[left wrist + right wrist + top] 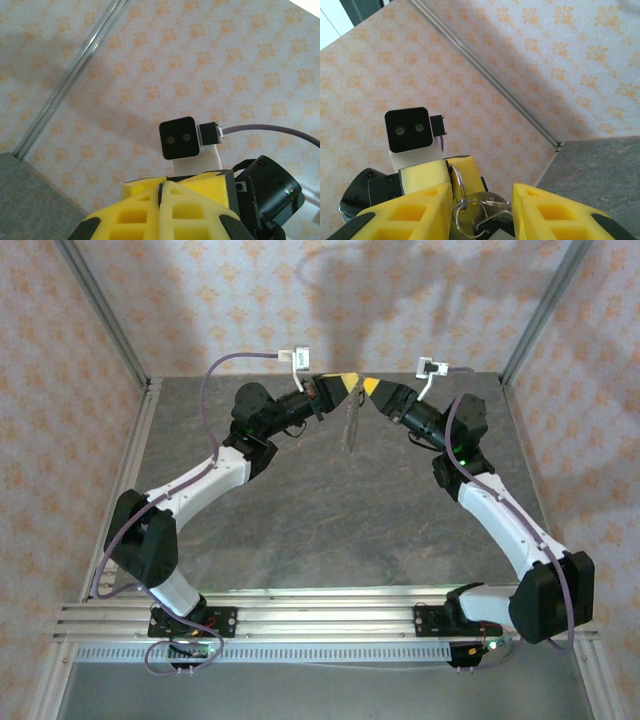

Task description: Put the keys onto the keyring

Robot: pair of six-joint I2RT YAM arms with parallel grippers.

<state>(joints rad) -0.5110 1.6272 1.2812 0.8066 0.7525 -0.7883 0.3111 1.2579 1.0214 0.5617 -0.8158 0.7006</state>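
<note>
The grey stone-patterned table (330,520) is the base of everything. The white-and-black left arm (195,480) and right arm (505,515) reach from its near edge and lean in over its far middle. Working in the air above the table lets the loop hang free instead of bunching up.

The yellow-fingered left gripper (160,195) is pressed fully together, its pads meeting along one seam. Seen from the right wrist, a wire ring comes out at that seam. I judge this gripper to be pinching the loop and acting as the fixed holder.

The yellow-fingered right gripper (481,192) faces it tip to tip above the same part of the table. Its jaws stand partly apart with the metal bundle between them. I cannot tell whether the pads actually press on anything.

The keyring (350,427), a thin pale grey-tan loop of fine chain, hangs straight down from where the fingertips meet. It hangs well above the table's far middle, and its lower end stays clear of the surface.

The key (490,202), a small silvery blade with a darker part below it, lies across the right gripper's gap, tangled with small wire rings. Whether it is already threaded on is too cluttered to judge.
</note>
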